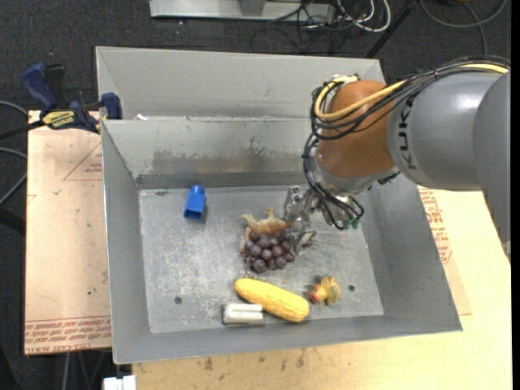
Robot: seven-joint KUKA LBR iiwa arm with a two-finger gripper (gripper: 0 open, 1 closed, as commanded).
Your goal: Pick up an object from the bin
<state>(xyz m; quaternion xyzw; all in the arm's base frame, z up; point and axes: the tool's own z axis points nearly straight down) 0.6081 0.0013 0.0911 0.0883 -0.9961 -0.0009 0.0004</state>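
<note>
My gripper (298, 218) hangs low in the middle of the bin, just right of a bunch of dark purple grapes (268, 250) with a tan stem at its top. Its metal fingers stand spread, one at the bunch's upper right edge, and nothing sits between them. Below the grapes lies a yellow corn cob (272, 299). A small yellow and red fruit piece (326, 291) rests below the gripper to the right.
A small white block (244, 314) lies against the corn's left end near the front wall. A blue block (195, 202) sits at the back left. The arm with its orange cover and cables reaches in from the right.
</note>
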